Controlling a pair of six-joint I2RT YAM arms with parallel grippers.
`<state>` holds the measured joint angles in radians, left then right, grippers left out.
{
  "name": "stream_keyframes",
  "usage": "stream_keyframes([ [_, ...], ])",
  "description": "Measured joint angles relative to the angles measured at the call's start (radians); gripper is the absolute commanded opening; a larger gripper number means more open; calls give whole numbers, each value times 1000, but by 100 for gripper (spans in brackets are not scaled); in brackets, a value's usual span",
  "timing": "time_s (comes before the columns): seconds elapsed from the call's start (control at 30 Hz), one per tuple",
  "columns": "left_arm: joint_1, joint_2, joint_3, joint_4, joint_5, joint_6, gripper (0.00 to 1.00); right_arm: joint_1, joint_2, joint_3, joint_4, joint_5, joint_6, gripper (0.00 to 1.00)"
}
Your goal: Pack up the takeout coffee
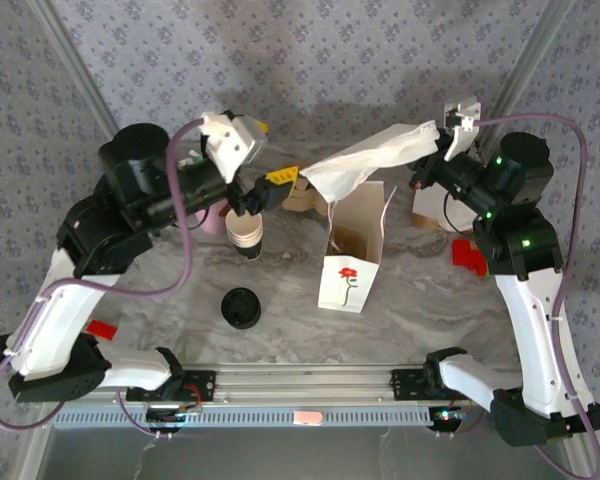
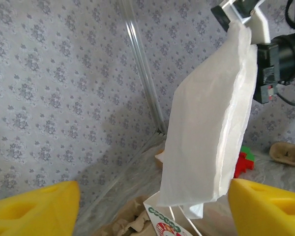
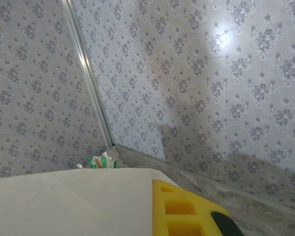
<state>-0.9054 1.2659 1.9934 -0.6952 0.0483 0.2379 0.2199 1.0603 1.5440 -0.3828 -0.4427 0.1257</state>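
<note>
— On the near part of the surface (image 1: 420, 300), left of centre, lies a flat black lid. Nothing touches it.

— Where are the tools?

— Both are raised toward the back. The right tool (image 1: 435, 140) is clamped on one end of a white bag (image 1: 365, 160), so the bag hangs slanting down to the left, above an open carton (image 1: 345, 285) printed with a red flower. The left tool (image 1: 265, 190) is spread wide and empty, near the bag's lower end but apart from it.

— Why hold the bag that way?

— Probably to keep it off the surface, so its free end can be caught and opened for the cup. That is a guess; I cannot tell which end is the mouth.

— What else is around?

— A cup stack (image 1: 246, 235), lidless, stands near the left tool, behind the black lid. Red pieces (image 1: 467, 255) lie at the right. The surface is grey and marble-patterned. The walls (image 1: 330, 60) carry a pale lilac floral print, and metal posts (image 1: 80, 70) rise at the corners.
</note>
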Motion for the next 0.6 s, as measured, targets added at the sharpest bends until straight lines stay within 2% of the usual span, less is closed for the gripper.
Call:
stream_keyframes([
  [0.2, 5, -27, 45, -10, -4, -20, 87, 0, 0, 0, 21, -39, -91, 0],
  [0.47, 10, 185, 320, -75, 53, -82, 92, 30, -3, 24, 48, -108, -167, 0],
  [0.6, 13, 265, 351, -100, 126, -101, 99, 58, -11, 40, 51, -121, -185, 0],
])
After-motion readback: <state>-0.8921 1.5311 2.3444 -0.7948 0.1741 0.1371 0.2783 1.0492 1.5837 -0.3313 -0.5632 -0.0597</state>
